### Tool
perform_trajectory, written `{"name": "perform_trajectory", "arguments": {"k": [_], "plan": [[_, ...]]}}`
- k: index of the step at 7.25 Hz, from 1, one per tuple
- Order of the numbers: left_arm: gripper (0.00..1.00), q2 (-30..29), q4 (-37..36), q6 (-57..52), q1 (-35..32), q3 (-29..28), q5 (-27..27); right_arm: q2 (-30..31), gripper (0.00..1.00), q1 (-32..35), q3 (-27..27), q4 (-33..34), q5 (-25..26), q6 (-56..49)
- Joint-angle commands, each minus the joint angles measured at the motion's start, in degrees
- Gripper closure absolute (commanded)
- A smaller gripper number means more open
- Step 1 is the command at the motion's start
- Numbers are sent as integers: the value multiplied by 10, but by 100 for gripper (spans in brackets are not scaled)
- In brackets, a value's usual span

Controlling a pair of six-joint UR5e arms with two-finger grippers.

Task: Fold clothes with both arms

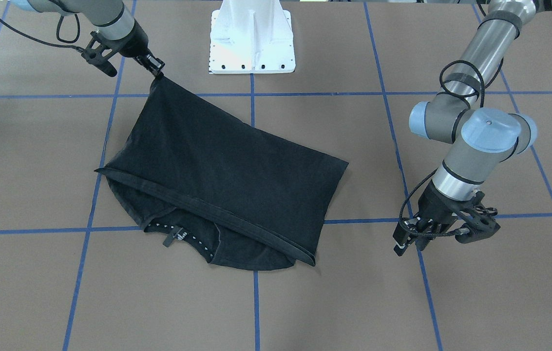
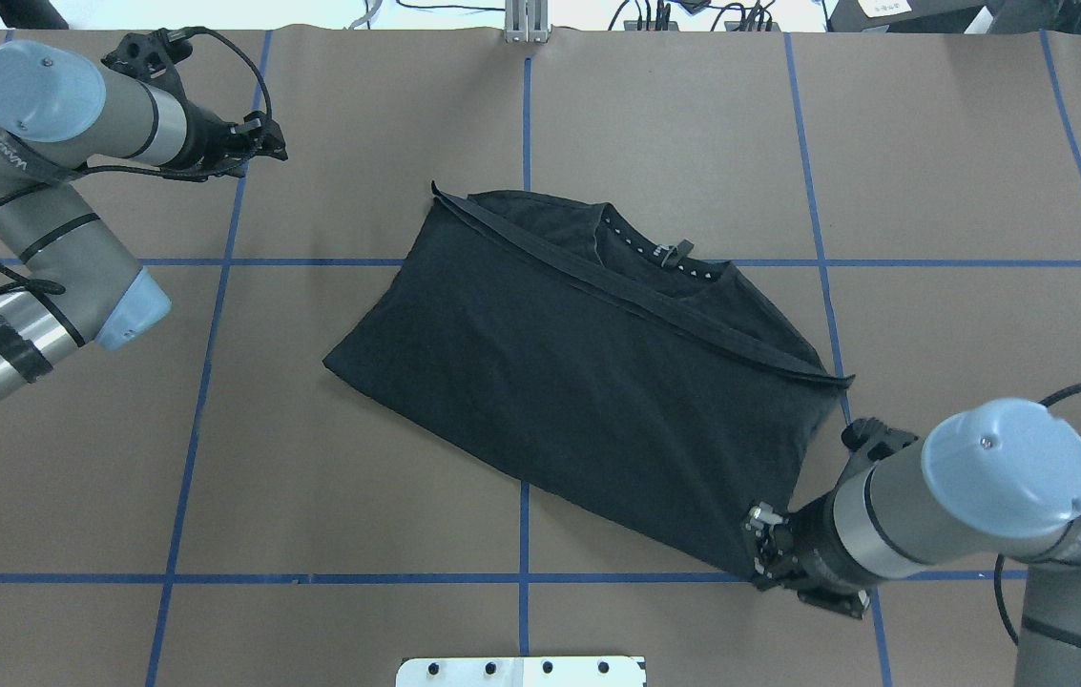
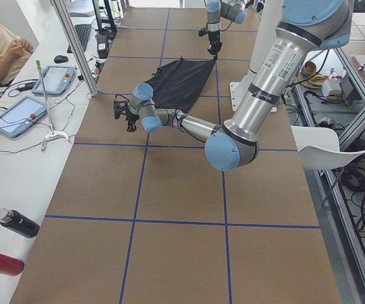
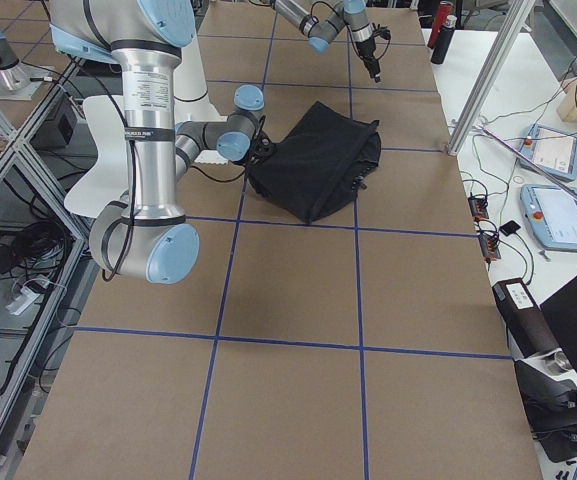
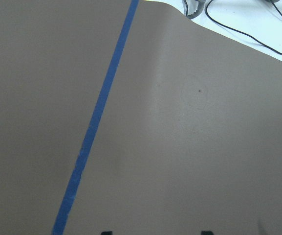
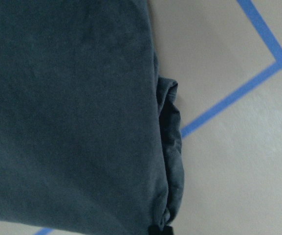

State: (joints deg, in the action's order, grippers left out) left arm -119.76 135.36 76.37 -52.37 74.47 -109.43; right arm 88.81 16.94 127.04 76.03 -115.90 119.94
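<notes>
T-shirt (image 2: 578,382), black, folded over, lies mid-bench (image 2: 216,477), collar on the far side. Right tool (image 2: 761,551) pinched tight on its near right corner; left tool (image 2: 271,143) far left, fingers apart, holding nothing.

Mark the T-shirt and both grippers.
T-shirt (image 2: 550,382): overhead view, middle of the top layer.
right gripper (image 1: 158,72): front-facing view, fingertips pinching a T-shirt corner.
left gripper (image 2: 275,145): overhead view, at its fingertips.

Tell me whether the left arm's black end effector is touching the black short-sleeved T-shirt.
Apart. The overhead view shows the left end effector over bare brown table, clear of the black T-shirt.
</notes>
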Motion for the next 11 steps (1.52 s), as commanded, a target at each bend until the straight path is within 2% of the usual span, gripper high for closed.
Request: {"name": "perform_trajectory", "arguments": {"k": [1,2,3,4,6,7,8,9,10,11], "plan": [[32,0,-3,-1,0,11,-3,7,2,-99,11,0,-8,35],[32,0,-4,0,1,19,-3,15,0,-117,8,-2,-6,37],[32,0,-5,10,1,30,-20,15,0,-98,8,-1,-8,39],[32,13,-5,30,1,53,-50,13,0,-56,12,-2,-15,40],[28,52,-13,96,16,134,-56,-18,0,38,2,-2,-15,35],[23,66,-19,156,51,165,-54,-39,0,103,-6,-2,-9,32],[23,73,-20,218,81,188,-51,-69,0,161,-39,-3,-9,1],[23,86,-20,253,109,196,-49,-99,0,192,-73,-2,-6,-52],[23,101,-20,288,131,210,-49,-128,0,217,-113,-4,0,-79],[24,110,-22,330,158,213,-48,-153,0,225,-128,-1,22,-81]]}}
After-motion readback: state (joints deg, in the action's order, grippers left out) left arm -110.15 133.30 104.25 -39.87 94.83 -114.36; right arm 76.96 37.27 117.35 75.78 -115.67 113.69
